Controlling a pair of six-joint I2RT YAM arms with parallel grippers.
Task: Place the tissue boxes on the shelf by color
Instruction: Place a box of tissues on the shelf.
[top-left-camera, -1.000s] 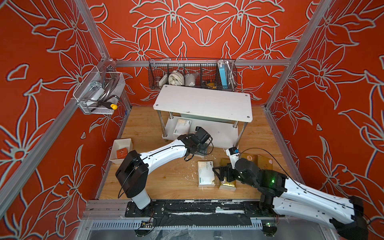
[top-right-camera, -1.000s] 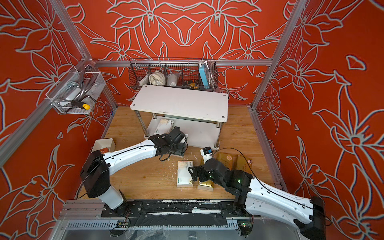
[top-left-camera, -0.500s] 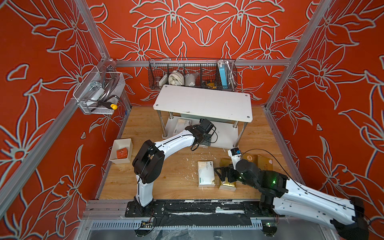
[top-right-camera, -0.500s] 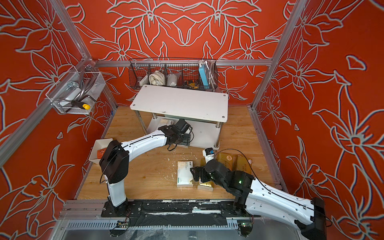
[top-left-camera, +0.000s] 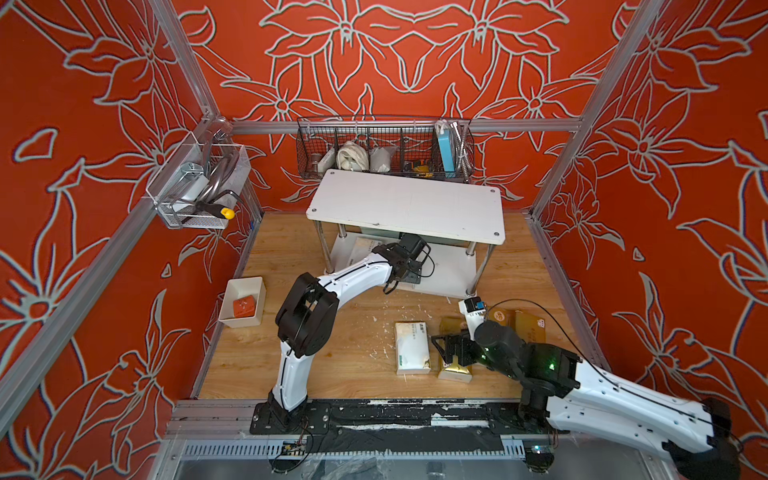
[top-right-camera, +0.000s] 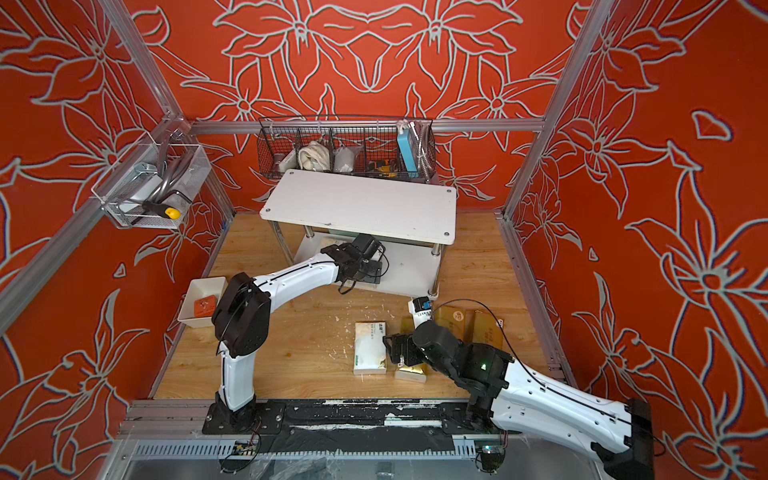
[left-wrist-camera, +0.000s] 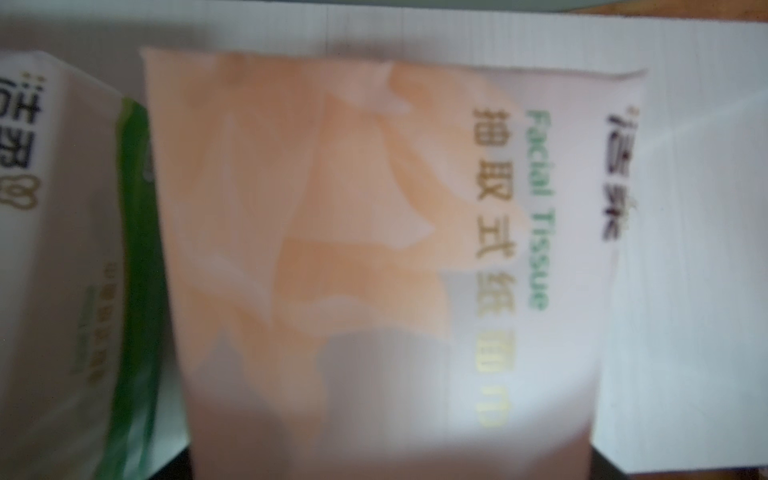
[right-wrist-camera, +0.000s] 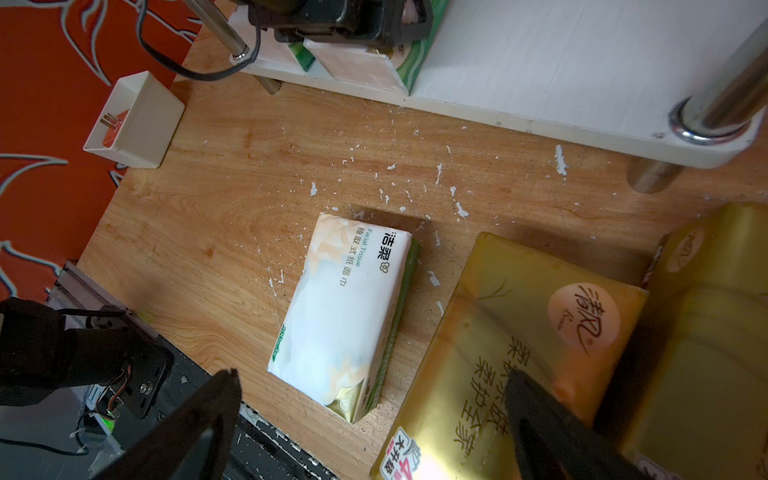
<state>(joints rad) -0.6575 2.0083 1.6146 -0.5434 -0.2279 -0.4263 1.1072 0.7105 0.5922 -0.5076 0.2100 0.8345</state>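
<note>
**Done:** two white tissue packs (right-wrist-camera: 357, 68) lie side by side at the front edge of the shelf's (top-left-camera: 407, 203) lower tier, at centre frame in both top views. The left arm reaches under the top tier. The left pincer (top-left-camera: 409, 274) stands over these packs; whether it grips one cannot be told.

**Remaining:** a third white pack (top-left-camera: 411, 347) and three gold tissue packs (top-left-camera: 528, 328) lie on the desk (top-left-camera: 270, 365), lower right of centre. The right arm extends from the lower right corner. The right pincer (right-wrist-camera: 374, 374) hovers at the nearest gold pack (right-wrist-camera: 519, 332), jaws wide apart, holding nothing.
</note>
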